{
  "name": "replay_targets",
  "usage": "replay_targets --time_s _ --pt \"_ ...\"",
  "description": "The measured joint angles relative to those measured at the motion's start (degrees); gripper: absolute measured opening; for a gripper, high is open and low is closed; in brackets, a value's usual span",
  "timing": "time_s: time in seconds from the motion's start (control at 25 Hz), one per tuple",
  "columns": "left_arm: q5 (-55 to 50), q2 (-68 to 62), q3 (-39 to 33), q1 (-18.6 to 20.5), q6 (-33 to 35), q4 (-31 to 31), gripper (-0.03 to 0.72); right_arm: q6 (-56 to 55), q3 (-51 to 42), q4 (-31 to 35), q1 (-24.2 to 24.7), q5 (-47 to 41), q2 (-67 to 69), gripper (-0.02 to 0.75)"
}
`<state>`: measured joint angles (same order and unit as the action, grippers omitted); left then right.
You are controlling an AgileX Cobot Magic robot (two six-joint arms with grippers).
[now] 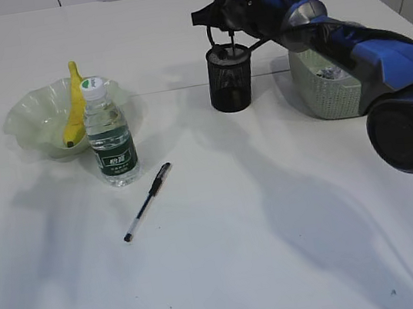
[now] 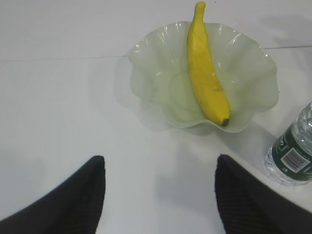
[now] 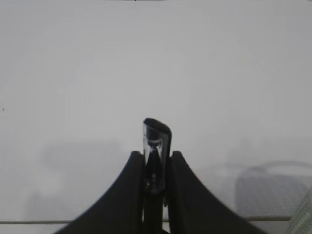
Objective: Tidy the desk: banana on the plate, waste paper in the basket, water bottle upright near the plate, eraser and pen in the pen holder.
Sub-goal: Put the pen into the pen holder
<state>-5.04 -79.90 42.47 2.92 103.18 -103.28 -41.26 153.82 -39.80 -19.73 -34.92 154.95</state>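
The right hand (image 3: 156,168) is clamped on a black pen with a clear end (image 3: 155,156), held above the black mesh pen holder (image 1: 229,79), at about one o'clock on the table. A second black pen with a clear barrel (image 1: 147,201) lies flat on the white table (image 1: 283,252), near the middle, at about five o'clock from the upright clear water bottle with a green label (image 1: 110,134). The yellow banana (image 2: 205,68) lies in the pale green wavy plate (image 2: 151,73), just beside the bottle. The left hand (image 2: 158,195) hovers over bare table with fingers apart, holding nothing. In the pale green basket (image 1: 329,93) something grey is hard to make out. White wall panels stand behind the table. The eraser cannot be seen.
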Motion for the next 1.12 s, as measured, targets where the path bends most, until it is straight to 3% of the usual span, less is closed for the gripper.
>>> replay_targets --time_s 1.12 --pt "0.00 0.00 0.00 0.00 0.12 0.24 0.496 0.00 0.00 -2.06 0.00 0.21 0.14 0.075"
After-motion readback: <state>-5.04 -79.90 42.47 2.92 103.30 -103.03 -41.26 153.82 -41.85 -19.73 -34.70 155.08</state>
